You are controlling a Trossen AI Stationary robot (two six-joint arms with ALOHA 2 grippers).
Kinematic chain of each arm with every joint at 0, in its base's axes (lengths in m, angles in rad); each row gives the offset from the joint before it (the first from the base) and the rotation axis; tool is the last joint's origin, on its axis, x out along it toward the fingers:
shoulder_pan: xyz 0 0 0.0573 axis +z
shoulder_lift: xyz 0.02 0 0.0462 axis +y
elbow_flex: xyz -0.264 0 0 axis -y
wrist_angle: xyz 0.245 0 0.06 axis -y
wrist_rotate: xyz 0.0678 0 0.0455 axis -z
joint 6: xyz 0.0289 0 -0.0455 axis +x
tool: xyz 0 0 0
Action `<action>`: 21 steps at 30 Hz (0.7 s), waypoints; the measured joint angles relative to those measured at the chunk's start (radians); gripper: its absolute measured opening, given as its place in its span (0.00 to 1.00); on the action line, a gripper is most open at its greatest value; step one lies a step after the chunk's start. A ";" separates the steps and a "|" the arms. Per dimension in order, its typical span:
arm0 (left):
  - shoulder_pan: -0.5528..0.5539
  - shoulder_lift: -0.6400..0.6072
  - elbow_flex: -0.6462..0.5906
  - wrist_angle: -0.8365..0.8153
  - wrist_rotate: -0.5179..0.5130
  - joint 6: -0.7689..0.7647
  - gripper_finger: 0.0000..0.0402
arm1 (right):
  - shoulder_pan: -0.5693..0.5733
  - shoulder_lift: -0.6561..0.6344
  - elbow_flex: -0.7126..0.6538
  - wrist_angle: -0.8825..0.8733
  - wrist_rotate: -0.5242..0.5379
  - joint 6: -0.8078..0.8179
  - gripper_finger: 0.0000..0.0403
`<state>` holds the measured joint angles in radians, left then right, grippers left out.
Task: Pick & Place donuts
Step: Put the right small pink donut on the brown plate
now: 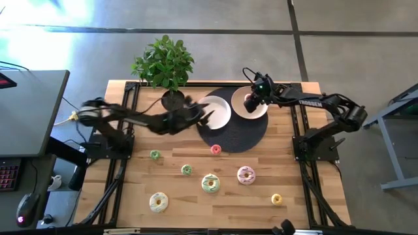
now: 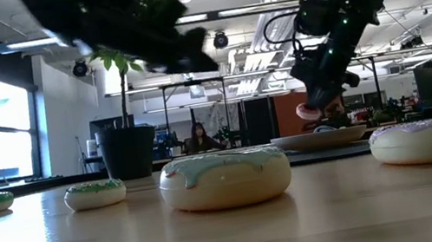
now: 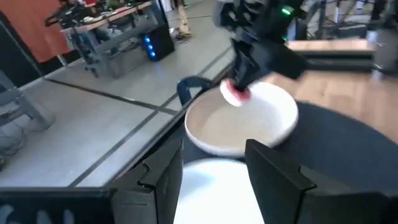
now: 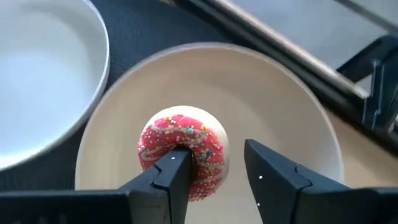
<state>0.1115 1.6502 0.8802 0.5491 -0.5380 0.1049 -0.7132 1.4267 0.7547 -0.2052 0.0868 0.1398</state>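
Note:
My right gripper [image 4: 217, 162] hovers over the cream plate [image 1: 260, 112], open, with a tiny pink-red donut [image 4: 186, 146] at its fingertips. The low view shows this donut [image 2: 309, 111] in the air above the plate. My left gripper [image 3: 214, 165] is open and empty over the white plate [image 1: 221, 111]. Seven donuts lie flat on the wood. They are two tiny green ones [image 1: 155, 155] [image 1: 187, 170], a tiny pink-red one [image 1: 216, 149] on the mat's edge, a green-cream one [image 1: 210, 183], a pink one [image 1: 245, 175], a pale yellow one [image 1: 159, 202] and a tiny orange-yellow one [image 1: 277, 199]. My right gripper comes from above, pointing down. One fingertip [image 4: 174, 167] sits at the donut's hole, with the frosted ring [image 4: 208, 152] beside it. The other finger [image 4: 264, 168] stands off the ring, and a strip of plate shows between them. The donut is clear of the plate and tilted.
Both plates sit on a dark round mat [image 1: 238, 136] at the table's far side. A potted plant [image 1: 164, 65] stands at the far edge, close to my left arm. Bare wood lies between the donuts and the near edge. A person shows far off in the room [image 2: 199, 137].

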 joint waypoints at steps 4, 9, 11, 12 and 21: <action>0.038 0.177 0.190 -0.066 0.116 0.026 0.42 | 0.000 -0.001 0.000 -0.043 -0.001 0.019 0.35; 0.048 0.355 0.423 -0.176 0.133 0.061 0.42 | 0.001 -0.001 0.000 -0.049 -0.010 0.027 0.35; 0.047 0.416 0.508 -0.204 0.123 0.096 0.42 | 0.001 -0.001 0.000 -0.051 -0.030 0.025 0.35; 0.046 0.443 0.544 -0.219 0.124 0.107 0.42 | 0.001 -0.001 0.000 -0.051 -0.046 0.017 0.35; 0.047 0.613 0.792 -0.308 0.135 0.127 0.42 | 0.002 -0.001 0.000 -0.056 -0.095 0.009 0.35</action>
<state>0.1581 2.2634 1.6719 0.2406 -0.4034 0.2319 -0.7116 1.4254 0.7545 -0.2611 -0.0082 0.1490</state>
